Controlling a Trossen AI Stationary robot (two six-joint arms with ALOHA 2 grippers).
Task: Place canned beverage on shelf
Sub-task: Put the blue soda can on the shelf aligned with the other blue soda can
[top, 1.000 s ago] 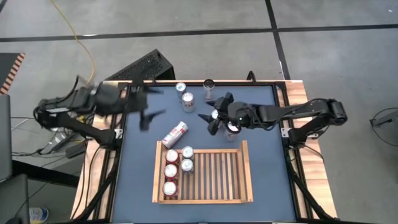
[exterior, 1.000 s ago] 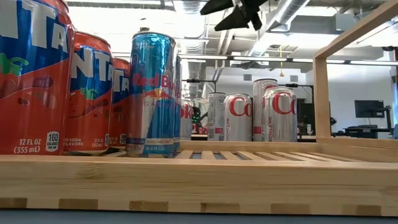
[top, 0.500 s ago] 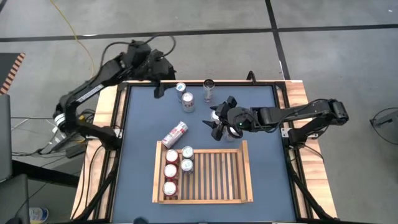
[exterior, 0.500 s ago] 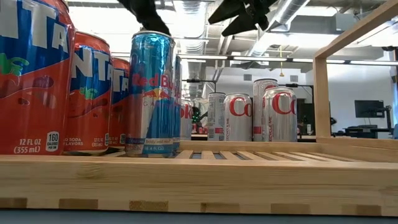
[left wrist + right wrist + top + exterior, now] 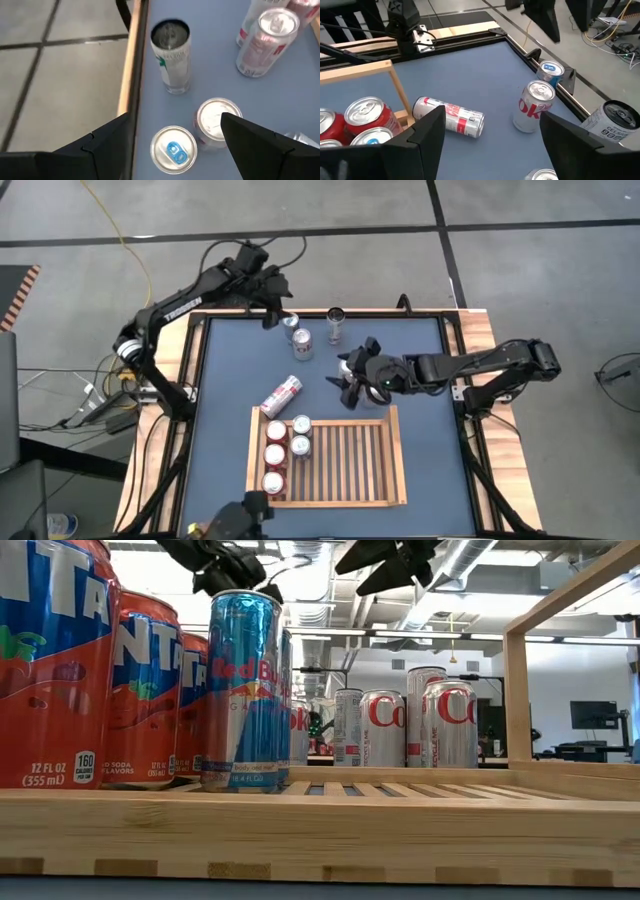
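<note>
The shelf point(image 5: 340, 455) is a light-wood slatted tray near the front, with several cans standing at its left end point(image 5: 240, 690). My left gripper point(image 5: 272, 310) point(image 5: 175, 120) hangs open above two upright cans by the far left corner: a blue-tab can point(image 5: 173, 150) and a silver-topped Diet Coke can point(image 5: 216, 122). My right gripper point(image 5: 352, 375) point(image 5: 492, 150) hovers open over mid-table, just behind the shelf, touching nothing. A can point(image 5: 542, 175) stands right below it. In the low view both grippers show at the top, the left point(image 5: 225, 560) and the right point(image 5: 390, 560).
A Diet Coke can point(image 5: 282, 395) lies on its side between the far cans and the shelf. A slim dark-topped can point(image 5: 336, 320) stands at the far edge. The shelf's slats are bare to the right point(image 5: 360, 470). A dark shape point(image 5: 240, 520) shows at the near edge.
My left gripper has swung from over the table's left side toward the far edge, sinking and turning, and now hangs over the two upright cans there. No can has moved.
</note>
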